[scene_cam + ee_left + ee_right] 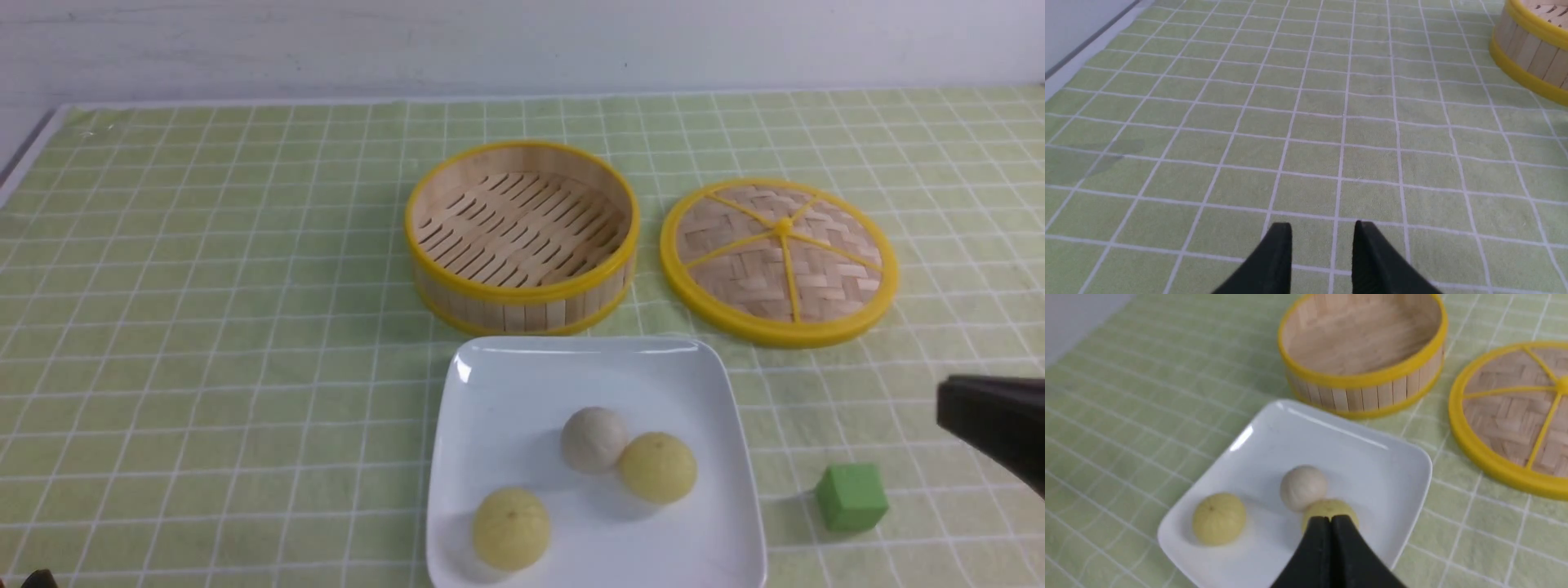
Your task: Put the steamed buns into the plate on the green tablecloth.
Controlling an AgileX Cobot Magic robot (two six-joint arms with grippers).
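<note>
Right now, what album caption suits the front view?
Three steamed buns rest on the white plate, in front of the empty bamboo steamer and its lid.

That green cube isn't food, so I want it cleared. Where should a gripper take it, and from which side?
Probably from straight above, closing on two opposite side faces of the green cube. It sits flat on the tablecloth with flat, parallel sides and nothing touching it.

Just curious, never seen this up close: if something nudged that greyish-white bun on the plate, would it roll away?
Probably it would roll: the greyish-white bun looks smooth and round, and the plate is glossy. It likely wouldn't go far: a yellow bun seems to touch it and the plate's raised rim would catch it. It looks small, so probably light.
</note>
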